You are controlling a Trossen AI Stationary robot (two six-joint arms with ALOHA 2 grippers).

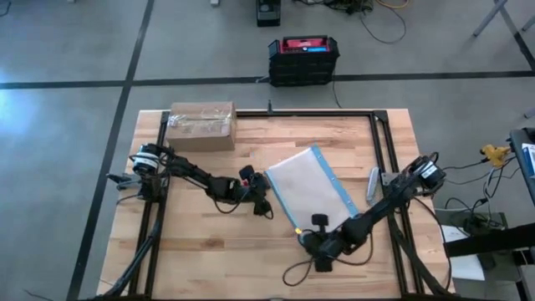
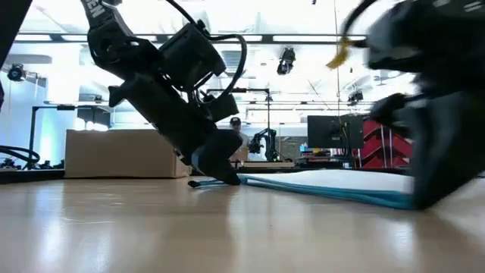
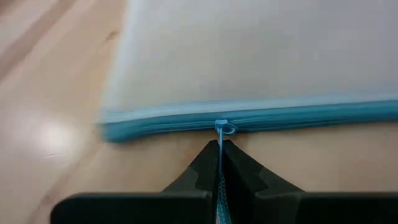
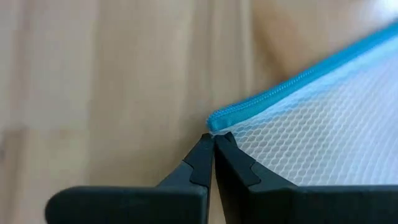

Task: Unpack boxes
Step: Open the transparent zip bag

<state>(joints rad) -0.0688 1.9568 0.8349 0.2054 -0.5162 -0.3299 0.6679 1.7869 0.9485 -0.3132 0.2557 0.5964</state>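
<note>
Low view first: I have the right gripper [image 2: 424, 199] closest to the lens, a dark blur down on the near corner of the flat mesh pouch [image 2: 333, 184]. My right wrist view shows its fingers [image 4: 202, 163] pressed together on that blue-edged corner, mesh under the tips.

Further in, the left gripper [image 2: 227, 178] leans steeply down to the tabletop [image 2: 151, 227] at the pouch's other end. My left wrist view shows its fingers [image 3: 210, 167] closed tight on the blue zipper pull [image 3: 224, 129], the strand running between them, right at the zipper edge.

From above I see the pouch lying tilted at mid-table, one gripper at its left corner and one at its near corner.

Beyond them, the cardboard box [image 1: 201, 125] sits at the table's far left edge, closed and taped, well apart from both grippers. Past the table, a black-and-red case [image 1: 303, 58] stands on the floor.
</note>
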